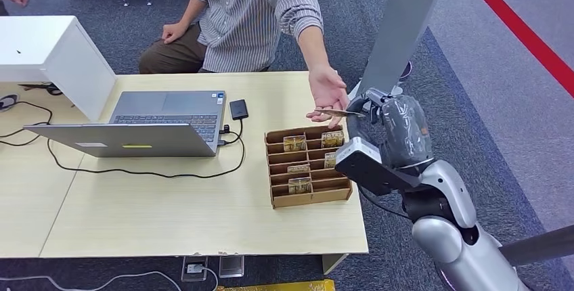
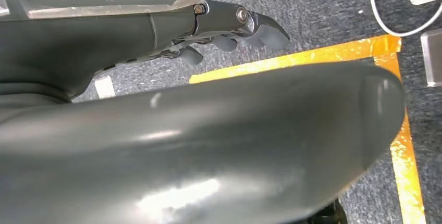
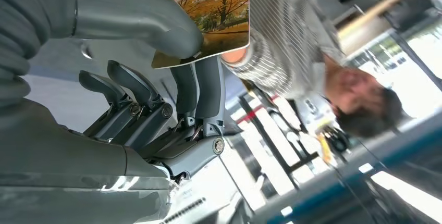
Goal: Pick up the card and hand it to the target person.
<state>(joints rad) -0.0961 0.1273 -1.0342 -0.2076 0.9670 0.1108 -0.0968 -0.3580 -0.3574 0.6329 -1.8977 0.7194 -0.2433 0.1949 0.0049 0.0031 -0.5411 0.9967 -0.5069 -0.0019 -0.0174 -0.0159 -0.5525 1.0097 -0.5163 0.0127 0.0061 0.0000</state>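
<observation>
My right hand (image 1: 379, 112) is raised past the table's right end and pinches a card (image 1: 337, 112) between thumb and fingers. The card (image 3: 221, 18) bears an autumn picture and the word HOTEL. A person in a striped shirt (image 1: 260, 13) sits behind the table with an arm stretched out; the person's open hand (image 1: 326, 91) lies right at the card's far end, touching or nearly touching it. In the right wrist view my thumb (image 3: 140, 18) presses the card against the fingers. My left hand (image 2: 229, 26) hangs over the carpet with its fingers curled and holds nothing.
A cardboard card rack (image 1: 308, 166) with several cards stands on the table (image 1: 169, 216) below my right hand. A laptop (image 1: 145, 128), a cable and a small black box (image 1: 238, 109) lie to the left. A white box (image 1: 47, 51) stands at the far left.
</observation>
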